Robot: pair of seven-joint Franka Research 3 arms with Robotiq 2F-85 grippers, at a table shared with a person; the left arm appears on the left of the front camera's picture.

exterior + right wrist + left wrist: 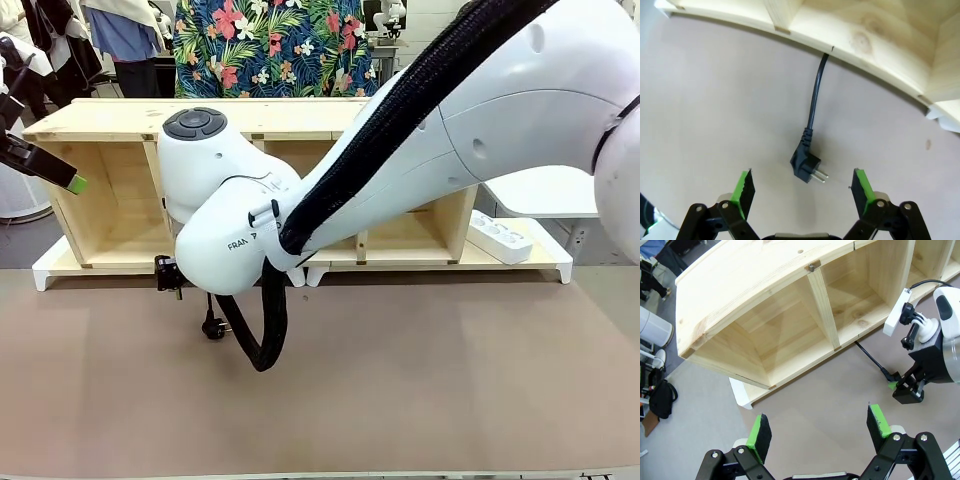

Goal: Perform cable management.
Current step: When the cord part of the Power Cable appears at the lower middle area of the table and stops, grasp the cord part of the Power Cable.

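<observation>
The cable (815, 95) is a thin black cord that comes out from under the wooden shelf unit's front edge and lies on the brown table. It ends in a round black plug (805, 165) whose two metal pins point right. My right gripper (803, 187) hovers open just above the plug, with one green pad on each side and nothing held. In the front view the plug (213, 327) lies below the right arm's wrist (215, 200), which hides most of that gripper. My left gripper (819, 427) is open and empty, raised at the table's left (70, 180).
A long, low wooden shelf unit (110, 200) with open compartments lies along the far side of the table. A white power strip (500, 237) sits by its right end. The right arm's thick braided hose (262, 335) loops down near the plug. People stand behind the shelf.
</observation>
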